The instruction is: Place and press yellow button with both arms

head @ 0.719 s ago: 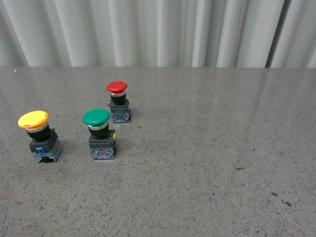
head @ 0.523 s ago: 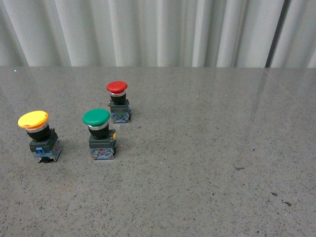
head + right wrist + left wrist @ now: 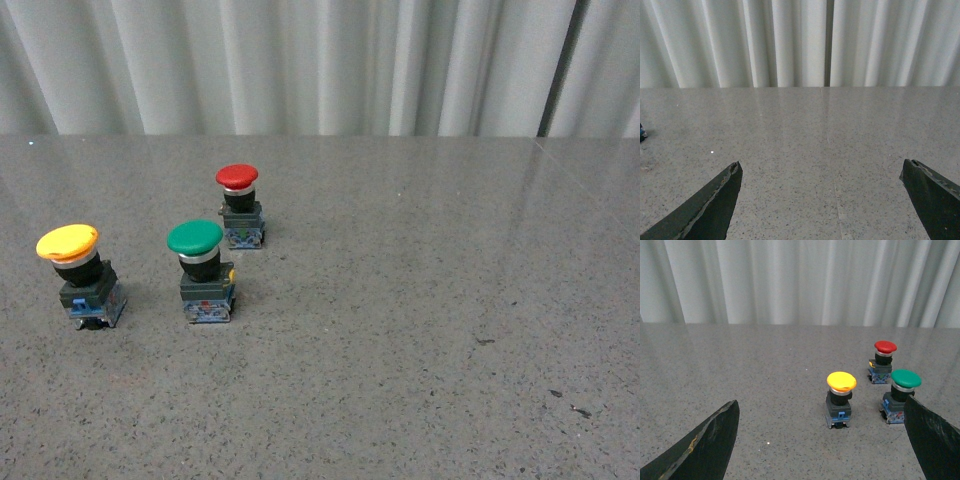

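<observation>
The yellow button (image 3: 80,275) stands upright on the grey table at the left of the front view, with a yellow mushroom cap and a dark base with blue clips. It also shows in the left wrist view (image 3: 840,399), ahead of my left gripper (image 3: 821,407), which is open and empty with its jaws wide apart. My right gripper (image 3: 821,167) is open and empty over bare table; no button lies between its jaws. Neither arm shows in the front view.
A green-capped button (image 3: 203,270) stands right of the yellow one, and a smaller red-capped button (image 3: 240,205) stands behind it. Both show in the left wrist view. The grey speckled table (image 3: 430,300) ends at a white pleated curtain (image 3: 320,65) at the back.
</observation>
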`<move>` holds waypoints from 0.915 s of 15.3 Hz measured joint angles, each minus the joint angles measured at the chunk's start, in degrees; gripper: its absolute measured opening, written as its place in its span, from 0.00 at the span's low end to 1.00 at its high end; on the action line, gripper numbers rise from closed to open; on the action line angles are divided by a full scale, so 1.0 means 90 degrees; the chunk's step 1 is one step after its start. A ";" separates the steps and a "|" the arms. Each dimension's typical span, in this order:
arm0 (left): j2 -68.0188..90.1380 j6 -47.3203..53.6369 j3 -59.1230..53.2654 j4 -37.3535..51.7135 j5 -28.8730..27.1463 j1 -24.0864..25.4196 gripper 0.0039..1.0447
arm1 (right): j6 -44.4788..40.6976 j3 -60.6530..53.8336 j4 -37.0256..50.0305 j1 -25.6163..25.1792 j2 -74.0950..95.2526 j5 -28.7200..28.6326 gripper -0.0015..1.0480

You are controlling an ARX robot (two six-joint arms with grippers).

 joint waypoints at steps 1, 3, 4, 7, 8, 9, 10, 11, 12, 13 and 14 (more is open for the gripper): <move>0.0000 0.0000 0.0000 0.0000 0.0000 0.0000 0.94 | 0.0002 0.0000 0.0000 0.0000 0.0000 0.0000 0.94; 0.0000 0.0000 0.0000 0.0000 0.0000 0.0000 0.94 | 0.0002 0.0000 0.0000 0.0000 0.0000 0.0000 0.94; 0.0000 0.0000 0.0000 0.0000 0.0000 0.0000 0.94 | 0.0000 0.0000 0.0000 0.0000 0.0000 0.0000 0.94; 0.0199 -0.0204 0.0226 -0.0780 -0.0590 -0.0223 0.94 | 0.0000 0.0000 0.0000 0.0000 0.0000 0.0000 0.94; 0.1426 -0.0595 0.0806 -0.1387 -0.1707 -0.0719 0.94 | -0.0005 0.0000 -0.0010 0.0000 0.0000 0.0000 0.94; 0.2215 -0.0644 0.1158 -0.0840 -0.1984 -0.0549 0.94 | -0.0002 0.0000 0.0007 0.0000 0.0000 0.0002 0.94; 0.2807 -0.0602 0.1496 -0.0223 -0.1885 -0.0352 0.94 | -0.0005 0.0000 -0.0012 0.0000 0.0000 0.0000 0.94; 0.3730 -0.0437 0.2059 0.0697 -0.1440 -0.0170 0.94 | -0.0005 0.0000 -0.0007 0.0000 0.0000 0.0000 0.94; 0.4983 -0.0136 0.2742 0.1576 -0.1047 -0.0051 0.94 | -0.0005 0.0000 -0.0002 0.0000 0.0000 0.0000 0.94; 0.6290 -0.0046 0.3432 0.1848 -0.0697 -0.0078 0.94 | -0.0005 0.0000 -0.0005 0.0000 0.0000 0.0000 0.94; 0.7130 -0.0017 0.3813 0.1727 -0.0423 -0.0187 0.94 | -0.0005 0.0000 0.0000 0.0000 0.0000 0.0000 0.94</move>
